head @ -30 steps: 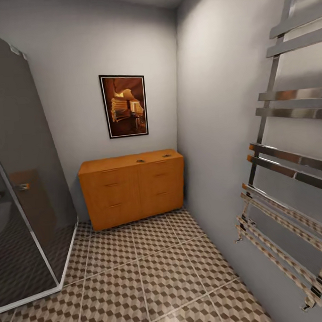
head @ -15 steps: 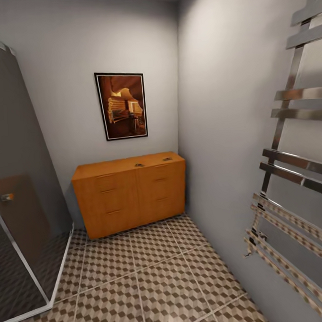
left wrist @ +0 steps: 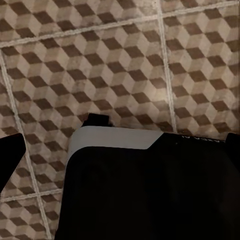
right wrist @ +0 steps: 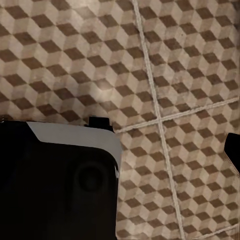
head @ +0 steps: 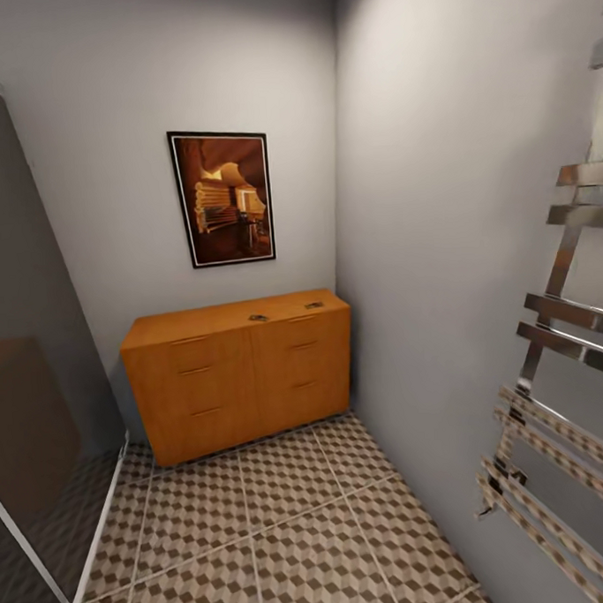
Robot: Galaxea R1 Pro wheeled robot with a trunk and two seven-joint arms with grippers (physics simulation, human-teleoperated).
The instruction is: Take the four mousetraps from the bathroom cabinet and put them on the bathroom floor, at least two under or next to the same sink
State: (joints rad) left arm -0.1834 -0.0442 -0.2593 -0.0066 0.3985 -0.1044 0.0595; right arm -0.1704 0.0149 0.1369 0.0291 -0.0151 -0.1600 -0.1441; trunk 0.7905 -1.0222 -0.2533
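The orange-brown cabinet (head: 239, 375) stands against the far wall in the head view, drawers shut. Two small flat mousetraps lie on its top, one near the middle (head: 258, 318) and one toward the right end (head: 314, 305); they are too small for detail. The cube-patterned bathroom floor (head: 287, 523) stretches from the cabinet toward me. My left gripper (left wrist: 120, 150) hangs over floor tiles (left wrist: 100, 65), dark fingertips at both edges of its wrist view, nothing between them. My right gripper (right wrist: 120, 150) also points down at tiles (right wrist: 175, 75), holding nothing. The sink is out of view.
A dark glass shower enclosure (head: 30, 351) borders the floor on the left. A chrome towel rail (head: 563, 394) juts from the right wall. A framed picture (head: 223, 198) hangs above the cabinet. My black and white base (left wrist: 140, 195) shows below both wrists (right wrist: 55, 180).
The whole head view has shifted: the cabinet looks nearer and lower, while the shower slides off to the left and the towel rail to the right. Nothing in the room moved.
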